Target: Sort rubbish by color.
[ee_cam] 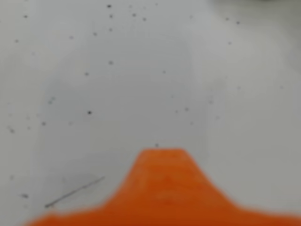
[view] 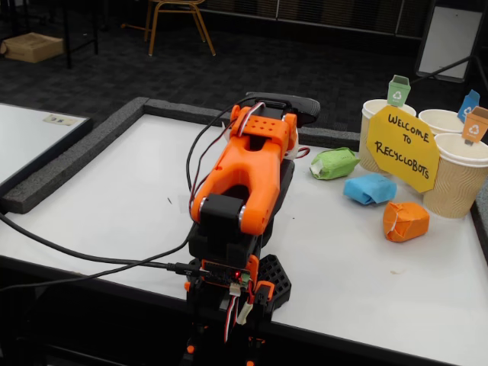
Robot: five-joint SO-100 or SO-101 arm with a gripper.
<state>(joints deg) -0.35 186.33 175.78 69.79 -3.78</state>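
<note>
— Wads: green (view: 333,163), blue (view: 370,188), orange (view: 405,221), all beside the cups (view: 460,181), unsorted.
— And the gripper (ee_cam: 162,155)?
— Folded back, holding nothing visible; jaws I can't tell. Nothing started; reaching out looks next.

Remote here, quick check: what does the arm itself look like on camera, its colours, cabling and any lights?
The arm has bright orange printed shells with black motor blocks at the joints. Black cables run in from the left of the fixed view to the base, where a small red light glows, and thin red and white wires hang below. In the wrist view, the gripper shows as a blurred orange wedge.
</note>
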